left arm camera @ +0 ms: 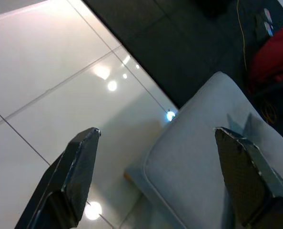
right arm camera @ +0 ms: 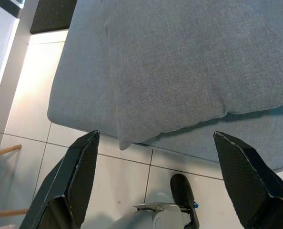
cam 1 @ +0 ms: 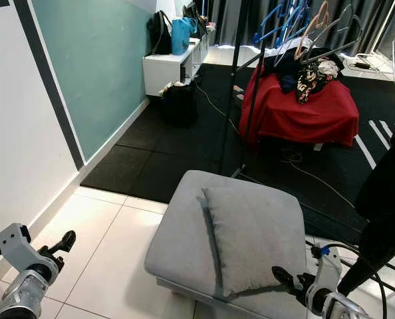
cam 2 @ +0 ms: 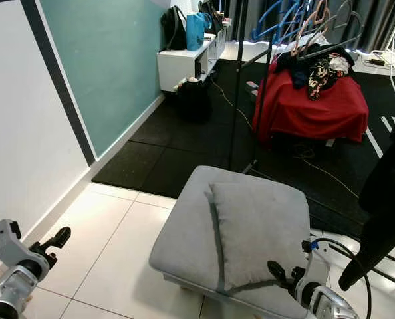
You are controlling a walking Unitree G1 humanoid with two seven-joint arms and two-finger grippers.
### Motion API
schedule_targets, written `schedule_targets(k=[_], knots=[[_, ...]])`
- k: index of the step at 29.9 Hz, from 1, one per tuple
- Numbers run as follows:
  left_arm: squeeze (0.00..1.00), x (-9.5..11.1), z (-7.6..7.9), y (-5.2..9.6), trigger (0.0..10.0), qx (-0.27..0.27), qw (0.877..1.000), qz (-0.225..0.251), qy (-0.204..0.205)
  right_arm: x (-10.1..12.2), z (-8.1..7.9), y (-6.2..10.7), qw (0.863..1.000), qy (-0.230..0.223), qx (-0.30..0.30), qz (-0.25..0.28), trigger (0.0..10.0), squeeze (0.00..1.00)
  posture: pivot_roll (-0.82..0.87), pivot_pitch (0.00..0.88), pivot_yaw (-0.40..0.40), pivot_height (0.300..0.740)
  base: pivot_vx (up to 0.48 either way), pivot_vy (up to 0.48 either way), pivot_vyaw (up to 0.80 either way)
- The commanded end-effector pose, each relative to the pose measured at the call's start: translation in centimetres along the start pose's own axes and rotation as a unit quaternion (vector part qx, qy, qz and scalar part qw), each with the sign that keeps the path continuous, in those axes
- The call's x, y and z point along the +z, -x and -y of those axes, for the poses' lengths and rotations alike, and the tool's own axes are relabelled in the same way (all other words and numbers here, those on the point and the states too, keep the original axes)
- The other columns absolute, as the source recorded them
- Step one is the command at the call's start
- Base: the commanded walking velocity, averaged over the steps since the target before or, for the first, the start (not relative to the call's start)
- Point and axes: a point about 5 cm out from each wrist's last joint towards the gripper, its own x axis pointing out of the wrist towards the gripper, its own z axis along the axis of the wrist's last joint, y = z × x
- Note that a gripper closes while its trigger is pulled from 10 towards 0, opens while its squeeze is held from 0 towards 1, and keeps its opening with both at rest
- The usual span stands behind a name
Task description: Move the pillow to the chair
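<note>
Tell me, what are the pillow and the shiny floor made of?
The pillow looks like soft grey woven cloth: a fine weave shows in the right wrist view, and it is matte. The floor looks like glossy white tile, probably ceramic: grout lines cross it and lamp reflections shine on it.

Left arm [cam 1: 21, 282]: low at about 7 o'clock in the head views, silver wrist angled up toward 1 o'clock. Left gripper [left arm camera: 158, 176]: two black fingers spread wide apart, nothing between them; one fingertip [cam 1: 67, 238] points toward 2 o'clock in the left eye view.

Right arm [cam 1: 330, 296]: low at about 5 o'clock, forearm running in from the bottom edge, blue-tipped cable looping at the wrist. Right gripper [right arm camera: 156, 179]: fingers spread wide, holding nothing. One black finger [cam 1: 282, 276] reaches toward 10 o'clock in the left eye view.
</note>
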Motion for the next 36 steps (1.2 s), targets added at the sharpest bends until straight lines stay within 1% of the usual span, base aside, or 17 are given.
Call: schedule_targets(k=[1, 9, 11, 13, 15, 17, 21, 25, 29, 34, 35, 36], knots=[[0.00, 0.3, -0.4, 0.0, 10.0, 0.009, 1.000, -0.019, 0.010, 0.2, 0.1, 0.1, 1.000, 0.001, -0.001, 0.002, 10.0, 0.00, -0.16, 0.000, -0.043, 0.740, 0.000, 0.000, 0.00], [0.00, 0.4, -0.9, 0.1, 10.0, 0.022, 0.999, -0.037, 0.021, 0.2, 0.2, 0.1, 1.000, 0.002, -0.002, 0.000, 10.0, 0.00, -0.16, 0.000, -0.046, 0.740, 0.000, 0.000, 0.00], [0.00, 0.1, -1.1, 0.2, 10.0, 0.028, 0.998, -0.047, 0.037, 0.2, 0.2, 0.1, 1.000, 0.002, -0.002, 0.000, 10.0, 0.00, -0.16, 0.000, -0.047, 0.740, 0.000, 0.000, 0.00], [0.00, 0.2, -1.2, 0.2, 10.0, 0.031, 0.998, -0.052, 0.023, 0.2, 0.2, 0.1, 1.000, 0.002, -0.002, 0.001, 10.0, 0.00, -0.16, 0.000, -0.047, 0.740, 0.000, 0.000, 0.00], [0.00, 0.2, -1.2, 0.2, 10.0, 0.031, 0.998, -0.053, 0.021, 0.2, 0.2, 0.1, 1.000, 0.002, -0.002, 0.001, 10.0, 0.00, -0.16, 0.000, -0.047, 0.740, 0.000, 0.000, 0.00], [0.00, 0.2, -0.8, 0.0, 10.0, 0.020, 0.999, -0.041, 0.024, 0.2, 0.2, 0.1, 1.000, 0.001, -0.002, 0.001, 10.0, 0.00, -0.16, 0.000, -0.045, 0.740, 0.000, 0.000, 0.00], [0.00, -0.2, -0.3, -0.1, 10.0, 0.012, 0.999, -0.039, 0.025, 0.3, 0.2, 0.1, 1.000, 0.001, -0.002, 0.002, 10.0, 0.00, -0.16, 0.000, -0.049, 0.740, 0.000, 0.000, 0.00], [0.00, -1.2, 0.0, 0.0, 10.0, 0.012, 0.998, -0.049, 0.025, 0.3, 0.1, 0.1, 1.000, 0.001, -0.001, 0.001, 10.0, 0.00, -0.16, 0.000, -0.051, 0.740, 0.000, 0.000, 0.00], [0.00, -1.8, 0.0, 0.1, 10.0, 0.013, 0.998, -0.057, 0.027, 0.3, 0.1, 0.0, 1.000, 0.001, 0.000, 0.001, 10.0, 0.00, -0.15, 0.000, -0.051, 0.740, 0.000, 0.000, 0.00], [0.00, -1.7, -0.4, 0.2, 10.0, 0.021, 0.998, -0.055, 0.030, 0.3, 0.1, 0.1, 1.000, 0.000, 0.000, 0.002, 10.0, 0.00, -0.16, 0.000, -0.048, 0.740, 0.000, 0.000, 0.00], [0.00, -1.4, -1.0, 0.4, 10.0, 0.034, 0.997, -0.051, 0.040, 0.3, 0.1, 0.1, 1.000, -0.001, 0.000, 0.003, 10.0, 0.00, -0.16, 0.000, -0.046, 0.740, 0.000, 0.000, 0.00], [0.00, -1.4, -1.0, 0.4, 10.0, 0.034, 0.997, -0.051, 0.040, 0.3, 0.1, 0.1, 1.000, -0.001, 0.000, 0.003, 10.0, 0.00, -0.16, 0.000, -0.046, 0.740, 0.000, 0.000, 0.00]])
